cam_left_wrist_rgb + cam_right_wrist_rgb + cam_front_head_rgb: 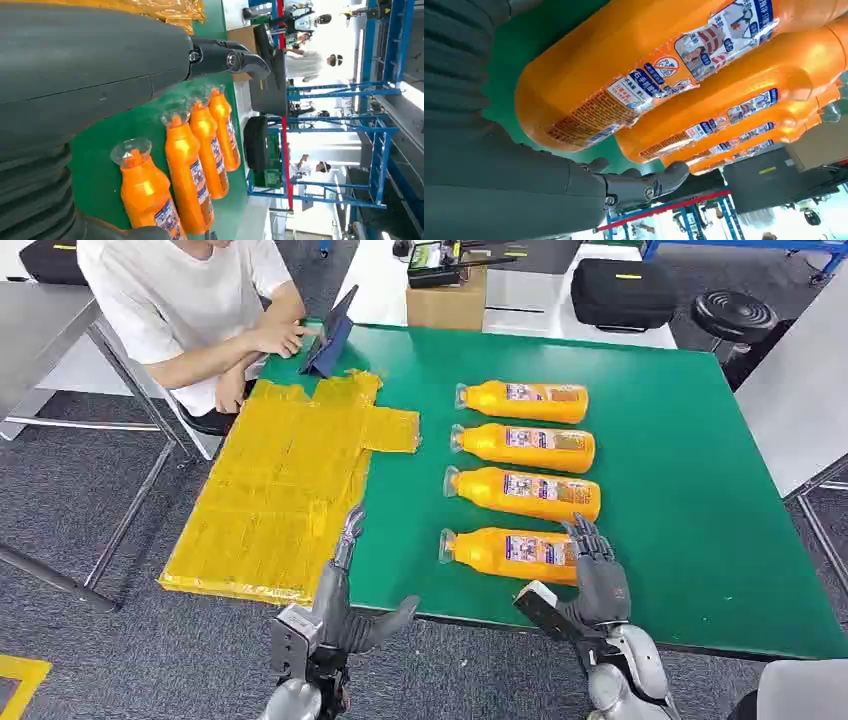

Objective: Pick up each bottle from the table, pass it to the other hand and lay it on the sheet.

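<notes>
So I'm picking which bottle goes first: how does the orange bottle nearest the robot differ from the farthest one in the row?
The nearest bottle has the right hand at its base end, fingers over it; the farthest bottle has no hand near it. The nearest lies by the table's front edge, the farthest toward the back edge. Both lie flat on the green table, clear caps pointing toward the yellow sheet, labels up, same orange colour and shape.

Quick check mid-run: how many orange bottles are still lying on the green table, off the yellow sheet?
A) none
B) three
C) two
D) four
D: four orange bottles lie in a row on the green table, and the yellow sheet has none on it.
</notes>
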`<action>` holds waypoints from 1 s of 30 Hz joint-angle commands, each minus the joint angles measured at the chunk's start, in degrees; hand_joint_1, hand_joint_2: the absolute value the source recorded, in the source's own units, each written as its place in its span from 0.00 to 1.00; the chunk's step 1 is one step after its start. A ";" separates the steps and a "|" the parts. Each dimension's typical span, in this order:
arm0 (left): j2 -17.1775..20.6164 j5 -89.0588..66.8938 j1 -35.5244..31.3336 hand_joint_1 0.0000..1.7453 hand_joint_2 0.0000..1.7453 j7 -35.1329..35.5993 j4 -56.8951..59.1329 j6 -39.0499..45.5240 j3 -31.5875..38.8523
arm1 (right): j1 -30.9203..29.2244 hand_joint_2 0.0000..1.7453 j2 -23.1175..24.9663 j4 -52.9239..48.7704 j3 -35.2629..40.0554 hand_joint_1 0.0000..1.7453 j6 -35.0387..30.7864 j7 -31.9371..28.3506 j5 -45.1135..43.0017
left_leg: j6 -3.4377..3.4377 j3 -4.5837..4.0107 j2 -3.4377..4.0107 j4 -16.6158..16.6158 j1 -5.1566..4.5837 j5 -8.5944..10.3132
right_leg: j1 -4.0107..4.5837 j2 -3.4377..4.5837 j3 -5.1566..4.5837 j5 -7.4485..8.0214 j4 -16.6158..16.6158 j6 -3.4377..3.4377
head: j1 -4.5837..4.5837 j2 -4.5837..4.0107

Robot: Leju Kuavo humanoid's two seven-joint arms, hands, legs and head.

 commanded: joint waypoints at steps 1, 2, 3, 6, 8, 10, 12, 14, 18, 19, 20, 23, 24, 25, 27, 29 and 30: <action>1.50 -0.36 -0.70 0.00 1.00 0.59 1.14 0.11 -0.66 | -3.37 1.00 -0.39 5.32 2.44 0.00 0.10 0.94 0.84 | -0.09 0.30 0.17 -0.04 0.02 -0.11 | 0.04 0.09 0.26 -0.07 -0.04 -0.13 | -0.02 -0.02; 1.50 -0.36 -0.70 0.00 1.00 0.59 1.14 0.11 -0.66 | -3.37 1.00 -0.39 5.32 2.44 0.00 0.10 0.94 0.84 | -0.07 0.24 0.15 -0.05 0.02 -0.08 | 0.04 0.08 0.20 -0.05 -0.04 -0.11 | -0.02 0.00; 1.54 -0.38 -0.68 0.00 1.00 0.61 1.09 0.10 -0.65 | -3.65 1.00 -0.24 5.66 2.44 0.00 0.39 1.14 0.85 | -0.06 0.17 0.13 -0.04 0.01 -0.06 | 0.03 0.07 0.14 -0.03 -0.04 -0.09 | -0.02 0.00; 1.60 -0.58 -0.56 0.00 1.00 0.86 0.74 -0.04 -0.58 | -5.17 1.00 -0.24 7.68 3.19 0.00 1.93 3.29 2.44 | -0.05 0.13 0.13 -0.04 0.01 -0.04 | 0.03 0.08 0.10 -0.01 -0.04 -0.08 | -0.02 0.00; 1.64 -0.70 -0.38 0.00 1.00 1.14 0.37 -0.10 -0.38 | -6.44 1.00 -0.59 9.18 3.85 0.00 4.19 5.39 3.50 | -0.07 0.22 0.20 -0.04 0.02 -0.08 | 0.04 0.14 0.17 -0.03 -0.04 -0.11 | -0.02 -0.02; 1.70 -0.88 -0.25 0.00 1.00 1.37 0.11 -0.23 -0.32 | -7.56 1.00 -1.00 10.17 4.37 0.00 5.07 6.32 4.65 | -0.09 0.31 0.25 -0.02 0.03 -0.13 | 0.06 0.17 0.25 -0.06 -0.03 -0.14 | -0.02 0.00; 1.70 -0.88 -0.24 0.00 1.00 1.37 0.10 -0.23 -0.33 | -7.67 1.00 -1.01 10.16 4.35 0.00 5.10 6.32 4.64 | -0.05 0.13 0.14 -0.03 0.00 -0.04 | 0.02 0.09 0.09 -0.01 -0.03 -0.07 | -0.02 0.00; 1.70 -0.88 -0.24 0.00 1.00 1.37 0.10 -0.23 -0.33 | -7.67 1.00 -1.01 10.16 4.35 0.00 5.10 6.32 4.64 | -0.07 0.25 0.16 -0.03 0.02 -0.09 | 0.04 0.09 0.21 -0.05 -0.04 -0.11 | 0.00 0.00; 1.70 -0.88 -0.24 0.00 1.00 1.37 0.10 -0.23 -0.33 | -7.67 1.00 -1.01 10.16 4.35 0.00 5.10 6.32 4.64 | -0.06 0.20 0.12 -0.04 0.02 -0.07 | 0.03 0.07 0.17 -0.04 -0.04 -0.09 | 0.00 0.00; 1.68 -0.90 -0.22 0.00 1.00 1.40 0.11 -0.25 -0.34 | -7.74 1.00 -1.06 10.33 4.65 0.00 5.33 6.38 4.88 | -0.08 0.32 0.17 -0.04 0.02 -0.12 | 0.04 0.10 0.28 -0.09 -0.03 -0.13 | -0.02 0.00; 1.67 -0.95 -0.24 0.00 1.00 1.52 0.16 -0.35 -0.33 | -8.13 1.00 -1.18 10.77 4.87 0.00 6.10 6.46 4.78 | -0.07 0.27 0.15 -0.05 0.02 -0.10 | 0.04 0.09 0.23 -0.06 -0.04 -0.12 | -0.02 0.00; 1.78 -1.10 -0.08 0.00 1.00 1.80 0.26 -0.51 -0.36 | -9.00 1.00 -1.50 11.93 5.62 0.00 7.30 7.22 5.74 | -0.07 0.24 0.14 -0.04 0.01 -0.08 | 0.03 0.07 0.20 -0.06 -0.02 -0.11 | -0.02 0.00; 1.84 -1.10 0.04 0.00 1.00 1.80 0.21 -0.53 -0.33 | -9.14 1.00 -1.31 12.52 5.60 0.00 7.66 7.40 5.63 | -0.05 0.13 0.09 -0.04 0.01 -0.03 | 0.03 0.04 0.12 -0.01 -0.04 -0.08 | 0.00 0.00; 1.86 -1.10 0.07 0.00 1.00 1.80 0.22 -0.53 -0.33 | -9.05 1.00 -1.25 12.58 5.63 0.00 7.68 7.40 5.63 | -0.09 0.31 0.17 -0.05 0.02 -0.10 | 0.05 0.09 0.27 -0.06 -0.05 -0.13 | -0.02 0.00; 1.87 -1.10 0.03 0.00 1.00 1.89 0.20 -0.59 -0.36 | -9.44 1.00 -0.58 14.15 5.41 0.00 8.52 7.03 4.68 | -0.06 0.19 0.09 -0.04 0.04 -0.05 | 0.05 0.04 0.17 -0.02 -0.05 -0.09 | -0.02 0.00; 1.80 -1.16 -0.21 0.00 1.00 2.00 0.27 -0.79 -0.52 | -9.84 1.00 -0.28 15.53 5.62 0.00 9.05 6.58 4.31 | -0.08 0.30 0.14 -0.06 0.03 -0.08 | 0.06 0.07 0.26 -0.05 -0.05 -0.13 | 0.00 0.00; 1.81 -1.28 -0.34 0.00 1.00 2.06 0.26 -0.94 -0.68 | -10.07 1.00 -0.10 16.34 5.57 0.00 9.45 6.33 3.83 | -0.07 0.24 0.11 -0.05 0.04 -0.06 | 0.06 0.05 0.22 -0.04 -0.06 -0.11 | -0.02 0.00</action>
